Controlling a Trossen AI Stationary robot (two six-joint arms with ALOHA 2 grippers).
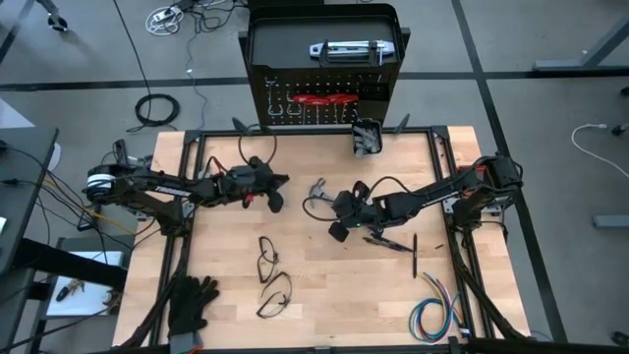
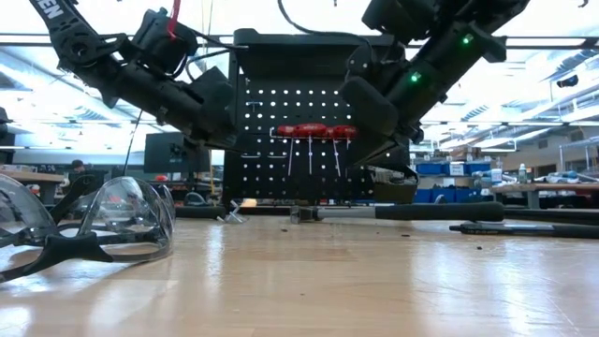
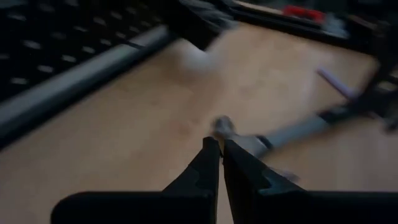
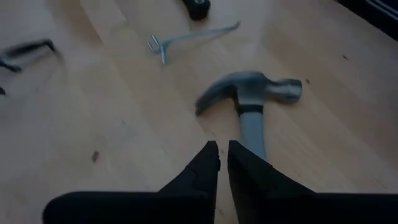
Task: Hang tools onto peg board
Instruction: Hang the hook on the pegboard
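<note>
Dark fingers of the right hand (image 4: 217, 155) meet almost tip to tip in its wrist view, and we see nothing clamped between them; the steel head of a hammer (image 4: 252, 92) lies on the wooden desk (image 4: 93, 112) just beyond the tips, its handle running back beneath the fingers. Beside the hammer head, farther from the hand, we note a loose silver hook (image 4: 189, 37). From above, this hand (image 1: 339, 224) sits near the middle of the desk (image 1: 314, 305), in front of the peg board (image 1: 314, 98), with a second black-handled tool (image 1: 414, 258) lying on the side away from the board.

We find the left hand (image 3: 221, 152) likewise closed and empty, its fingers pressed together above bare wood; a hammer (image 3: 273, 134) shows blurred beyond them. From above, the left hand (image 1: 273, 195) hovers in front of the peg board's left part.

On the peg board itself we see red-handled tools (image 1: 322, 99) hanging in a row, a silver flat tool (image 1: 349, 49) at its top, and a small black bin (image 1: 367, 136) at its lower right corner.

Farthest from the board, at the near edge of the desk, lie two pairs of safety glasses (image 1: 270, 275), black gloves (image 1: 192, 300) and a coloured wire bundle (image 1: 432, 310).
</note>
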